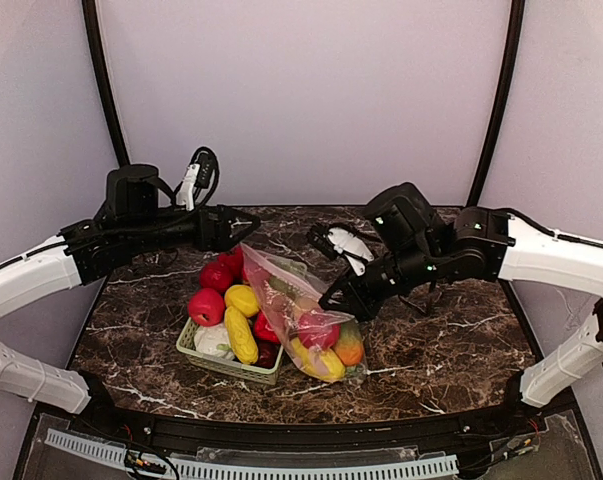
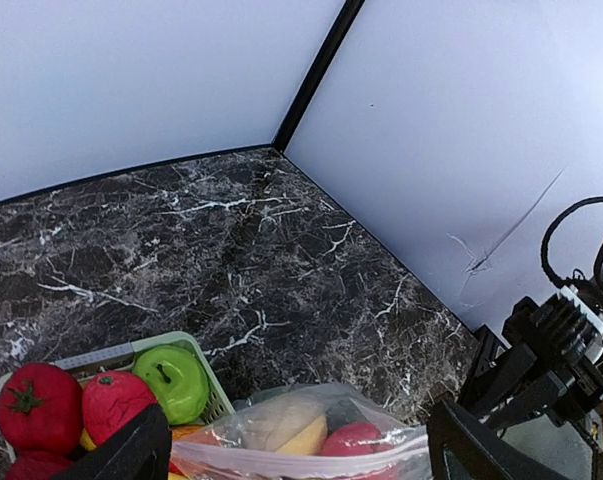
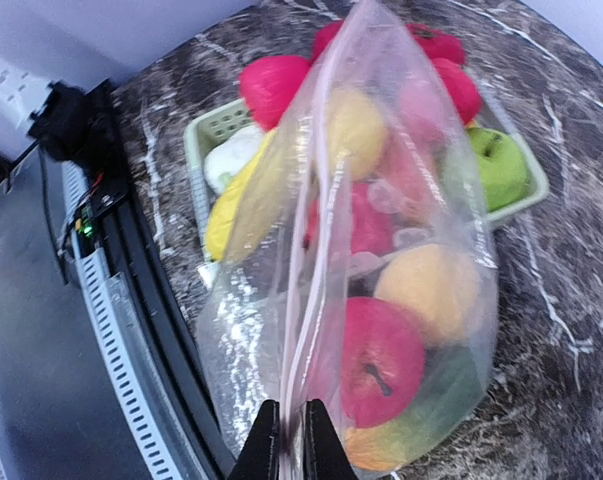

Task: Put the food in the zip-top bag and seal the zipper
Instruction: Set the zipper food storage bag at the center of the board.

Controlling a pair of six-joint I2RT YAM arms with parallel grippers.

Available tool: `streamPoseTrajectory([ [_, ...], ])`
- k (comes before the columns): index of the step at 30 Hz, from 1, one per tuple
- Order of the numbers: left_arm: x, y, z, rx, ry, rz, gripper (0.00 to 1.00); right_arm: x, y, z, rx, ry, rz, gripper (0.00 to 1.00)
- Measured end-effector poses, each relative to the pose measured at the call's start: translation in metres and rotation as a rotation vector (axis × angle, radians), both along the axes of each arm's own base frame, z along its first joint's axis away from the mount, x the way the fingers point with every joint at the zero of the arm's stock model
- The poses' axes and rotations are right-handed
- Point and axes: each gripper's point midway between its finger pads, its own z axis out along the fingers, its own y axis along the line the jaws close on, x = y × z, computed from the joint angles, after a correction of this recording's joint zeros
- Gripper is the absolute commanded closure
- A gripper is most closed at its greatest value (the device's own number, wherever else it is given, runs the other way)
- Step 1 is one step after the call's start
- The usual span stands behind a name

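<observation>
Nearest the arm bases, the clear, dot-printed plastic zip-top bag (image 1: 303, 318) rests its belly on the dark marble table (image 1: 431, 350). It is propped against the pale green slatted basket (image 1: 226, 366) and already holds glossy toy food, among it a red apple (image 3: 381, 360) and yellow and orange pieces. More red, yellow, white and green pieces (image 1: 240, 333) lie in the basket. Just beyond, the right gripper (image 3: 292, 448) has its fingers pressed together on the lower end of the thin pink zipper (image 3: 308, 290) and holds the bag's mouth edge up. From that pinch the strip's long axis climbs away, up and leftward, to the bag's far corner. There the left gripper (image 1: 245, 226) hovers with its fingers spread wide, the bag's top edge lying between them in its wrist view; whether they touch it I cannot tell. So the free end lies nearest the left arm, and any run along the zipper would travel the line between the two grippers. The white slider tab is not discernible.
</observation>
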Motion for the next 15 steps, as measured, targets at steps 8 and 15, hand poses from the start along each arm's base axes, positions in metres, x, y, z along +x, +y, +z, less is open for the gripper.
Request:
streamPoseTrajectory([
  [8, 0.008, -0.021, -0.025, -0.059, 0.157, -0.009, 0.11, 0.087, -0.081, 0.036, 0.036, -0.062, -0.471, 1.00],
  [15, 0.013, -0.039, -0.008, -0.081, 0.135, -0.078, 0.11, 0.112, -0.143, 0.112, 0.158, -0.177, -0.693, 1.00],
])
